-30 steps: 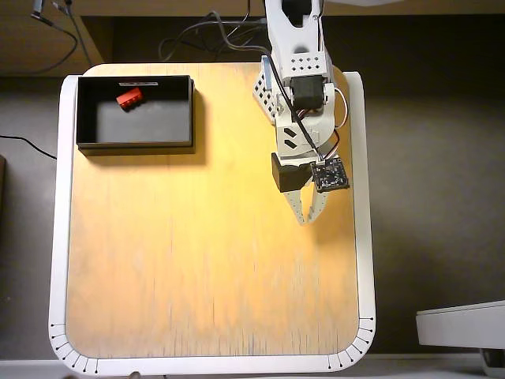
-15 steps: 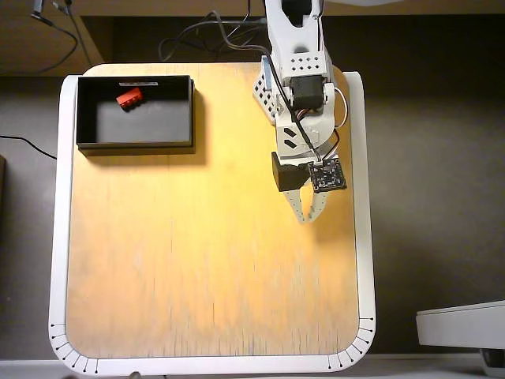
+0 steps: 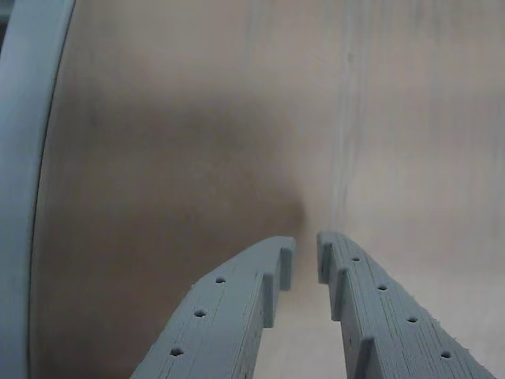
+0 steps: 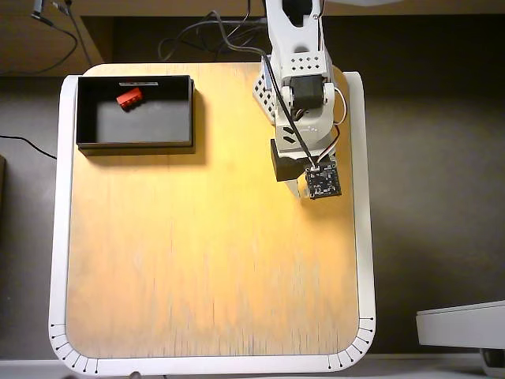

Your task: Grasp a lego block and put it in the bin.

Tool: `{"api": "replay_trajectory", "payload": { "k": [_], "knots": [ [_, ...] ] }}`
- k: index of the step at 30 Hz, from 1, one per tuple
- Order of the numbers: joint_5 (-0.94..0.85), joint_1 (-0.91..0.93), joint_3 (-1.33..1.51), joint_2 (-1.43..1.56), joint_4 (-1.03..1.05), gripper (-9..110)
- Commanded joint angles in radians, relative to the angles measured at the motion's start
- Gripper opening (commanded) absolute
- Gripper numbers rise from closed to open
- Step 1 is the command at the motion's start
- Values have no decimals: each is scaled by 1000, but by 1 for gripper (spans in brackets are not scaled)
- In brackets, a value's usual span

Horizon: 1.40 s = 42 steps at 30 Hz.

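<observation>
Lego block [image 4: 129, 97] lies inside the bin [image 4: 136, 144], toward its 11 o'clock corner; the bin sits at the counter [image 4: 205, 268] 10 o'clock corner; placing looks done; gripper [image 3: 304, 257] well apart at roughly 2 o'clock of the counter, jaws narrowed to a slit, holding nothing, bare wood beneath in the wrist view; no other brick shows; nothing apparent left but parking the arm.

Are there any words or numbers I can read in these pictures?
No readable text anywhere.
Label strip on the far wall of the bin: too small and blurred to read.
Black tick marks on the table's white front corners: only lines, no numbers.
Lego block and gripper: nothing printed that shows.
</observation>
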Motion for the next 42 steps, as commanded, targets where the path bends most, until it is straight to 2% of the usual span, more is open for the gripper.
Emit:
{"api": "replay_trajectory", "payload": {
  "k": [1,11,18,26,42],
  "knots": [
    [-166,14,167,91,25,0],
    [-155,11,167,91,25,0],
    [-66,9,167,91,23,1],
    [-172,9,167,91,23,1],
    [-173,9,167,91,25,1]
  ]
}}
